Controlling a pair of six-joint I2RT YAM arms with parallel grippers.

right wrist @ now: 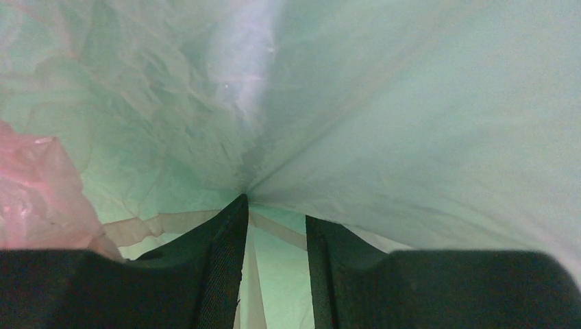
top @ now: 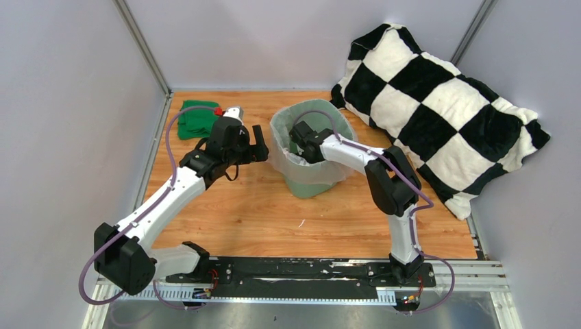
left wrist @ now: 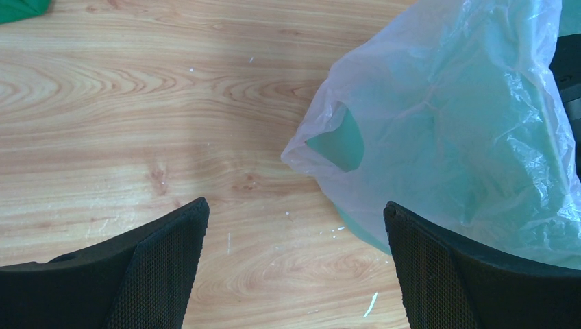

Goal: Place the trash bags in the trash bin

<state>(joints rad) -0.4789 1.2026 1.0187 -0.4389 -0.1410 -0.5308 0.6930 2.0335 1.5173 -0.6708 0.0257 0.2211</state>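
Note:
The mint-green trash bin stands mid-table. The thin pale-pink trash bag lines it and drapes over its rim. My right gripper is down inside the bin. In the right wrist view its jaws stand narrowly apart, the tips pressing into the bag film, with a crumpled pink fold to the left. My left gripper is open and empty just left of the bin. In the left wrist view the bag hangs over the bin wall beside the right finger.
A black-and-white checkered cushion leans in the back right corner, close behind the bin. A dark green folded cloth lies at the back left; its edge shows in the left wrist view. Grey walls enclose the wooden table.

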